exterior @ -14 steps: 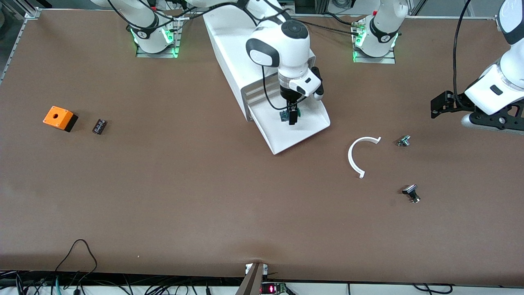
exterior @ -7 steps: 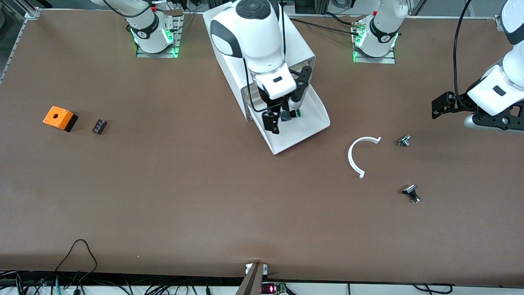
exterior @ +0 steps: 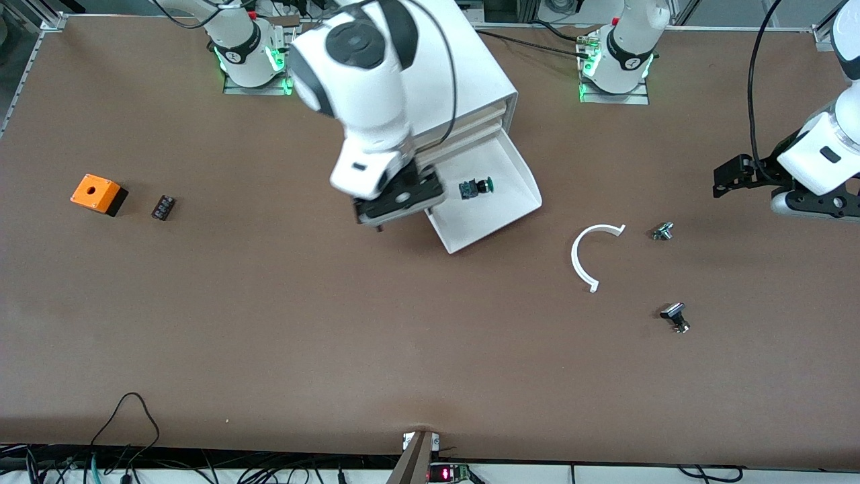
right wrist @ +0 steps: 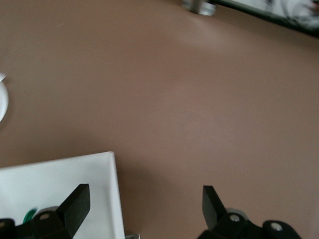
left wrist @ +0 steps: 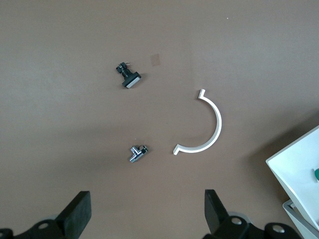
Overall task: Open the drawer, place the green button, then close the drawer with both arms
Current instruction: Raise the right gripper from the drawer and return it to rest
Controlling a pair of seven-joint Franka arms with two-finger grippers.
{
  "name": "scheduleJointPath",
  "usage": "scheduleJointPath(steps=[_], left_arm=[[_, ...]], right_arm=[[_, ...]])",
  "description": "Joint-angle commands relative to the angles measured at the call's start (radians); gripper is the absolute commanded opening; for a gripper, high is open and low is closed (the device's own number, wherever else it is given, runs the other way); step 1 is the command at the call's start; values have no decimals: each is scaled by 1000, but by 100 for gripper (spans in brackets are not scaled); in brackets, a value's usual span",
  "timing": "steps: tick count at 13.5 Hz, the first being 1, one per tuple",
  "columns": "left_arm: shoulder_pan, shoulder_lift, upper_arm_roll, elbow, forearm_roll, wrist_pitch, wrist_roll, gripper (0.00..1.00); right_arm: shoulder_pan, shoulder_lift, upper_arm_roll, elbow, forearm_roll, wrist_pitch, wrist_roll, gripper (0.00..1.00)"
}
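1. My right gripper has lifted off the button and swung away from the drawer; it now hangs over the drawer's edge toward the right arm's end of the table, jaws spread wide and holding nothing.
2. The button lies alone on its side on the drawer floor, near the middle (green cap toward the left arm's end), touching no wall.
3. The drawer stands pulled out of the cabinet at its bottom slot.
4. My left gripper waits over the table top at the left arm's end, jaws fully apart and empty.
5. Judgement: placement is done; only closing the drawer remains.
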Motion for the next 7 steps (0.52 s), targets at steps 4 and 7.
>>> scheduleJointPath(steps=[4, 7], left_arm=[[-6, 80, -25, 66, 3, -18, 12, 100], [-6, 110, -23, 25, 4, -8, 50, 100]], right_arm=[[-209, -46, 14, -54, 10, -173, 161, 100], [-335, -119, 17, -157, 12, -153, 154, 100]])
